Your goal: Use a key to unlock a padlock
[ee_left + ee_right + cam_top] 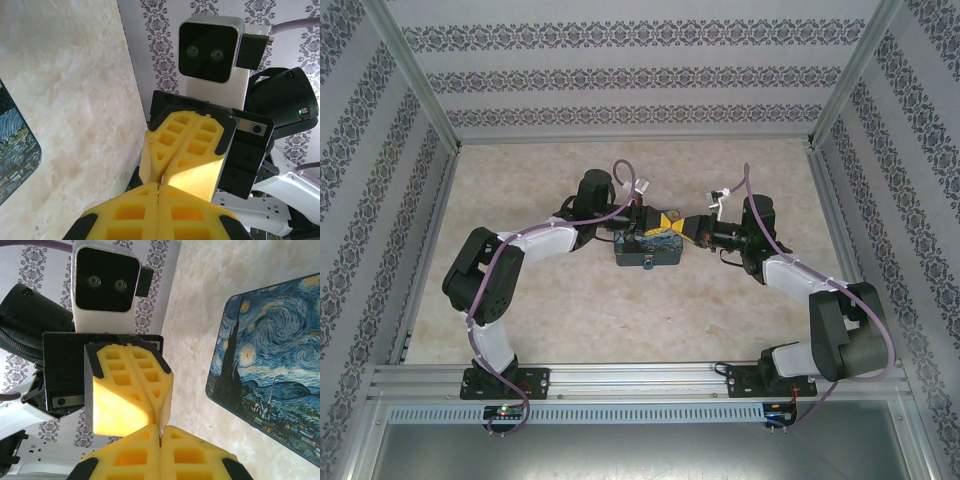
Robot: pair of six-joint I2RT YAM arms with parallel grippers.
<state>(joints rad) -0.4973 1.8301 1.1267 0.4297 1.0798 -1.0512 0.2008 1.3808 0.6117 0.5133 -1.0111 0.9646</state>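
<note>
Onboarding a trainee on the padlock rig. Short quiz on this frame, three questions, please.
1. True or false: the left claw and right claw are both shut.
2. Where do the claws meet? A) by the painted tin B) at the back wall C) at the arm bases.
3. Which side of the tin does the blue padlock sit against?
Key: 1 true; 2 A; 3 the near side.

Glossy black joint housings and white link shells form the left arm (485,285) and the right arm (840,335), each trailed by a lilac cable (503,252). The left hand (669,220) and the right hand (687,227) carry chunky yellow square-pocketed fingers (196,145) on black mounts. Behind the right hand's fingers sits a white, dark-faced camera block (210,47).
</note>
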